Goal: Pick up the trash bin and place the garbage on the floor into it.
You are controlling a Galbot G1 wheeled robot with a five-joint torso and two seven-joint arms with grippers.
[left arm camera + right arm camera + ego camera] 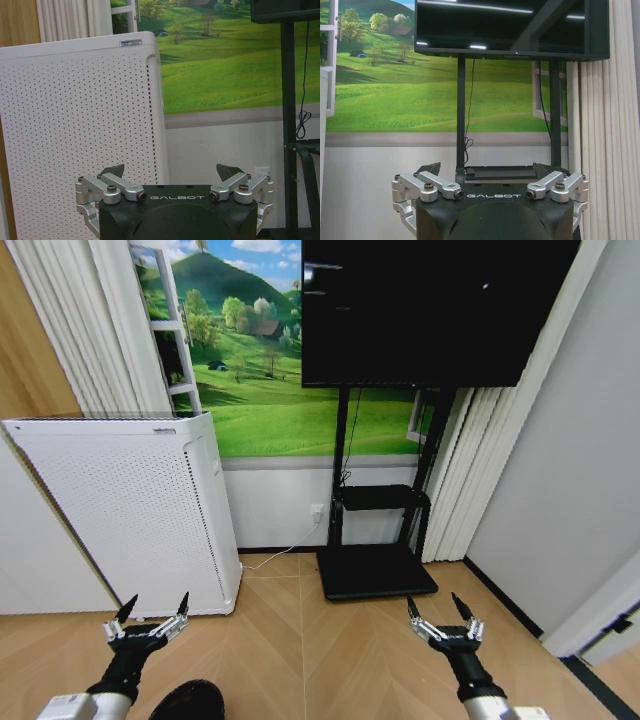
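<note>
A round black shape [190, 702] shows at the bottom edge of the head view, just right of my left arm; it looks like the rim of the trash bin, mostly cut off. The garbage is out of view. My left gripper [157, 602] [173, 171] hangs open over the wooden floor, facing the white appliance, with nothing between its fingers. My right gripper [433, 602] [490, 169] is open too and holds nothing, pointing at the TV stand.
A tall white perforated appliance [130, 510] stands at the left against the wall. A black TV stand base [378, 570] with a shelf and a large screen [430, 310] is ahead. A white cable [275, 558] lies between them. A grey wall [560, 510] closes the right.
</note>
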